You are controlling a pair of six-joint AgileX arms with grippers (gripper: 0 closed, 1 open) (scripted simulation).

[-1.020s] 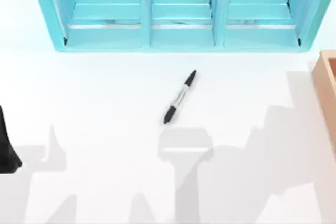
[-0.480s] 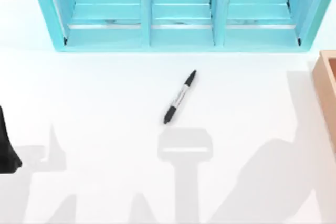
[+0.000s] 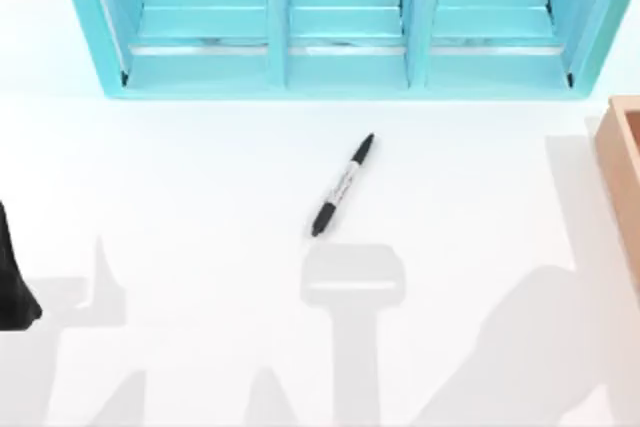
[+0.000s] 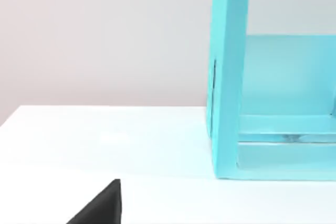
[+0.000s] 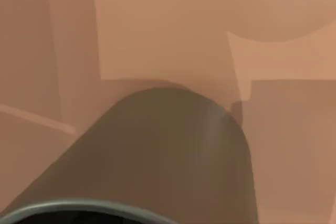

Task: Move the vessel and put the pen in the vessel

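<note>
White desk (image 3: 200, 197), bare across the middle, backed by a turquoise shelf unit (image 3: 345, 22) with three open bays along the far edge and a tan wooden box (image 3: 622, 177) poking in at the right side. Near the centre, well apart from box and shelf alike: the pen (image 3: 342, 185), lying flat and slanted, cap end toward the shelf, nothing touching it. At the desk's left edge, a dark part of the left arm (image 3: 12, 277), parked; from its wrist, a view along the desk to the shelf unit's end wall (image 4: 228, 77), with a black wedge (image 4: 102, 205) low in the frame (probably part of that arm's tool, though whether spread or closed cannot be told). From the right wrist, a very close look at the vessel (image 5: 157, 156), olive-green wall and a sliver of dark rim, against tan wooden panels (image 5: 157, 40), so apparently in or right beside the box. Right tool's fingers not discernible here; holding the vessel, or merely near it, cannot be told. Judged from all this: early days. Vessel not yet brought out onto the open desk, pen not yet picked up. Left to do: bring the vessel out and set it upright, then lift the pen and drop it in.
</note>
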